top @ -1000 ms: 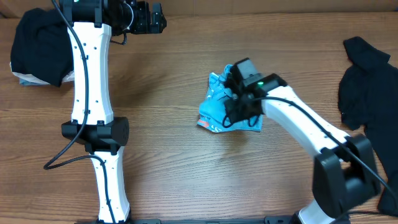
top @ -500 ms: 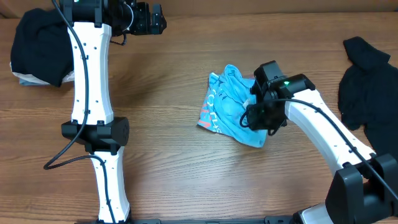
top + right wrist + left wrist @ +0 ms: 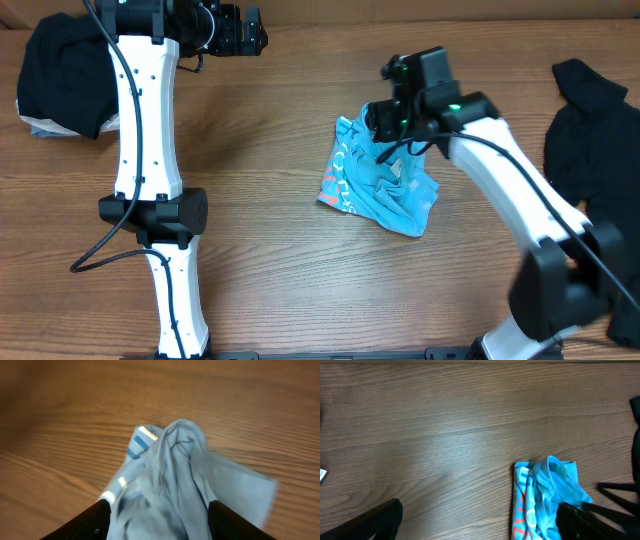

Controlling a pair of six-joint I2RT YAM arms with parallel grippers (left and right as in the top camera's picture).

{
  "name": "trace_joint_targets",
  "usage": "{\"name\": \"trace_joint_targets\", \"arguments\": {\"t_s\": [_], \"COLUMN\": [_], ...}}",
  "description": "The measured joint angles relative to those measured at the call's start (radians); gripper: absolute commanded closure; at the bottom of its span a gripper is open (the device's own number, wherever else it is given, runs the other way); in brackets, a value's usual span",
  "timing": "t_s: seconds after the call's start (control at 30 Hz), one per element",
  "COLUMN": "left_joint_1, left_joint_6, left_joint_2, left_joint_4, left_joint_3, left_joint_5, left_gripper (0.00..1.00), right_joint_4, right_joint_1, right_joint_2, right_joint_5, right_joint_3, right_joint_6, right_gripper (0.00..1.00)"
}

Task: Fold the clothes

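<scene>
The clothes in play are a light blue T-shirt (image 3: 372,186) with white and coral lettering, lying crumpled on the wooden table right of centre. My right gripper (image 3: 386,124) hovers over the shirt's far edge. In the right wrist view its jaws (image 3: 157,521) stand wide apart, with a bunched ridge of the shirt (image 3: 180,465) beneath and between them, not pinched. My left gripper (image 3: 254,30) is at the back of the table, open and empty (image 3: 480,525). The shirt (image 3: 545,492) shows at the lower right of the left wrist view.
A heap of black clothes (image 3: 60,70) lies at the back left corner, with a bit of light fabric (image 3: 38,126) under it. Another black garment (image 3: 592,130) is spread at the right edge. The left arm's white links (image 3: 145,130) stand along the left side.
The right gripper has opened and moved from the shirt's right side up to its far edge. The shirt has dropped into a looser heap. The left arm has not moved.
</scene>
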Motion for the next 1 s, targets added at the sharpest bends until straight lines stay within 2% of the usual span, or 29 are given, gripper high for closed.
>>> {"name": "trace_joint_targets", "arguments": {"t_s": [0.2,0.27,0.33,0.37,0.43,0.53,0.7,0.73,0.87,0.97,1.0], "left_joint_1": [0.000,0.000,0.000,0.000,0.000,0.000,0.000,0.000,0.000,0.000,0.000], "left_joint_6": [0.000,0.000,0.000,0.000,0.000,0.000,0.000,0.000,0.000,0.000,0.001], "left_joint_2": [0.000,0.000,0.000,0.000,0.000,0.000,0.000,0.000,0.000,0.000,0.000], "left_joint_4": [0.001,0.005,0.005,0.005,0.005,0.006,0.007,0.007,0.006,-0.004,-0.010], "left_joint_3": [0.000,0.000,0.000,0.000,0.000,0.000,0.000,0.000,0.000,0.000,0.000], "left_joint_5": [0.000,-0.001,-0.010,-0.015,-0.022,-0.031,-0.037,-0.037,-0.038,-0.038,-0.037], "left_gripper": [0.00,0.00,0.00,0.00,0.00,0.00,0.00,0.00,0.00,0.00,0.00], "right_joint_4": [0.075,0.081,0.082,0.082,0.083,0.064,0.009,-0.006,-0.040,-0.049,-0.057], "right_joint_1": [0.014,0.016,0.016,0.016,0.016,0.009,-0.053,-0.080,-0.182,-0.254,-0.276], "right_joint_2": [0.166,0.195,0.209,0.212,0.211,0.203,0.117,0.085,0.005,-0.011,-0.011], "right_joint_5": [-0.002,-0.004,-0.005,-0.005,0.004,0.014,0.030,0.030,0.039,0.049,0.052], "right_joint_3": [0.000,0.000,0.000,0.000,0.000,0.000,0.004,0.008,0.040,0.043,0.042], "right_joint_6": [-0.016,-0.017,-0.017,-0.014,-0.002,0.029,0.062,0.066,0.080,0.082,0.081], "right_gripper": [0.34,0.41,0.52,0.71,0.89,0.94,0.95,0.95,0.69,0.44,0.31]}}
